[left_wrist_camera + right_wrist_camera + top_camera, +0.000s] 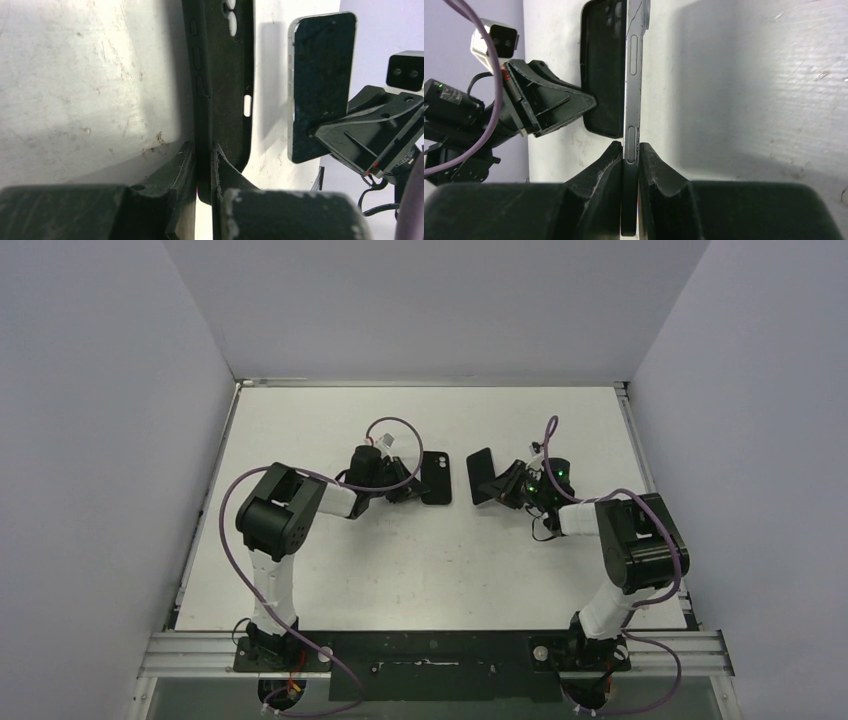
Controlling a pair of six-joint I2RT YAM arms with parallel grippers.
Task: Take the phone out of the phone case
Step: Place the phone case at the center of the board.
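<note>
No readable text, label or number shows anywhere.

Top: high over the near edge, looking down on the whole table (430, 570).
Left wrist: close, looking along the case (222, 75); phone (320, 85) at 2 o'clock.
Right wrist: close, looking along the phone's edge; case at 11 o'clock.
Shared: case and phone, in all three.

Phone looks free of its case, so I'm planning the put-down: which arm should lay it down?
Right. The right gripper is shut on the phone; the left gripper holds only the empty case.
</note>
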